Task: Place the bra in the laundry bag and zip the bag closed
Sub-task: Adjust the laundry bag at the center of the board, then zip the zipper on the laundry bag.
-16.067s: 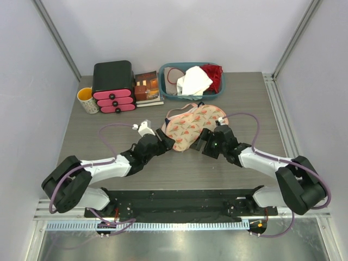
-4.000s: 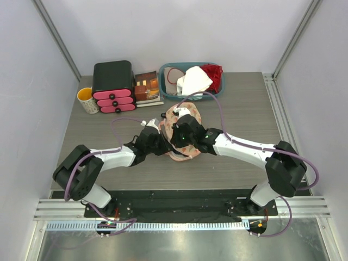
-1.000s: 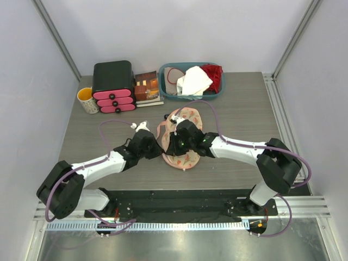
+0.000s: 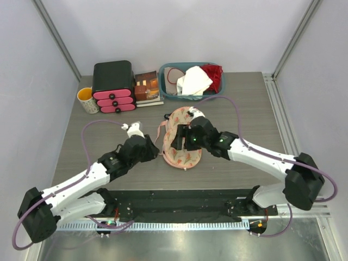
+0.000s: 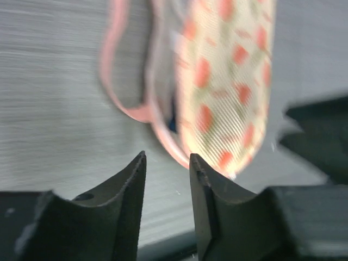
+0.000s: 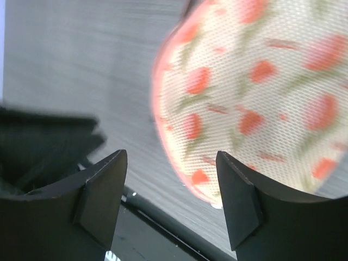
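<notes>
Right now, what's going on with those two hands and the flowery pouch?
Left hand open, empty, beside the laundry bag. Right hand open, empty, over it. Bag folded over; bra out of sight; can't tell if zipped.

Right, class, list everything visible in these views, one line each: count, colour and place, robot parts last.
floral clamshell laundry bag: one, cream with red print and pink trim, table centre
teal plastic basket: one, teal, far edge
white cloth: one, white, in basket
red garment: one, red, in basket
black drawer unit: one, black with pink drawers, far left
book stack: one, brown, beside drawer unit
spotted mug: one, yellow, far left corner
wooden table: one, grey, under everything
left gripper: one, black, open, left of bag
right gripper: one, black, open, over bag
</notes>
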`<state>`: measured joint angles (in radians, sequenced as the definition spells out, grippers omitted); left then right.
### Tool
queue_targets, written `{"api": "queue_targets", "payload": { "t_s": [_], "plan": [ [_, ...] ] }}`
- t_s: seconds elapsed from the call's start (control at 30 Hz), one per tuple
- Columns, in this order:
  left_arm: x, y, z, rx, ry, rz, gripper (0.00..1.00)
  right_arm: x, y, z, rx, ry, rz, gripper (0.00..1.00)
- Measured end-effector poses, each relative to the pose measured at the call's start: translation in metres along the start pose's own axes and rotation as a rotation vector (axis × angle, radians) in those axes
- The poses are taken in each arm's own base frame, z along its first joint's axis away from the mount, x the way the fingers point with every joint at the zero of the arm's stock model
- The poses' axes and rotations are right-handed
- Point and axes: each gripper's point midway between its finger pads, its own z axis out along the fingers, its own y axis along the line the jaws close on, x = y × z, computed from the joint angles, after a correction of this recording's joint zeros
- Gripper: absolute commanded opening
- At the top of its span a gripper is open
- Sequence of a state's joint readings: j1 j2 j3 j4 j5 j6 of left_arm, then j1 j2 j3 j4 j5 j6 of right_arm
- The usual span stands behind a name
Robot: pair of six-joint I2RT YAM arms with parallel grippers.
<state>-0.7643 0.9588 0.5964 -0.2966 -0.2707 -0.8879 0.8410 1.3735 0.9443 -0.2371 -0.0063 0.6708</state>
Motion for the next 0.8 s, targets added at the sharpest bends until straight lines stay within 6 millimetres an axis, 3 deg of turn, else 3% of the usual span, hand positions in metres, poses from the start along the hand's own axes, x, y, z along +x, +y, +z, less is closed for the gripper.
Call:
{"api": "queue_targets", "payload": {
  "t_s": [0.1, 0.27, 0.37, 0.57, 0.8],
  "plan": [
    [0.026, -0.031, -0.010, 0.092, 0.029, 0.074, 0.48, 0.002, -0.034, -0.013, 0.090, -0.041, 0.107, 0.73],
    [0.075, -0.069, -0.010, 0.144, 0.074, 0.202, 0.52, 0.040, -0.109, -0.030, 0.286, -0.045, 0.270, 0.73],
    [0.099, -0.080, -0.001, 0.113, 0.069, 0.279, 0.52, 0.054, -0.131, -0.045, 0.336, -0.067, 0.318, 0.75],
    [0.140, -0.106, 0.018, 0.065, 0.051, 0.388, 0.58, 0.038, -0.135, -0.066, 0.325, -0.176, 0.356, 0.76],
    [0.148, -0.110, 0.039, 0.005, 0.026, 0.399, 0.48, 0.041, -0.139, -0.064, 0.336, -0.162, 0.359, 0.76]
  ]
}}
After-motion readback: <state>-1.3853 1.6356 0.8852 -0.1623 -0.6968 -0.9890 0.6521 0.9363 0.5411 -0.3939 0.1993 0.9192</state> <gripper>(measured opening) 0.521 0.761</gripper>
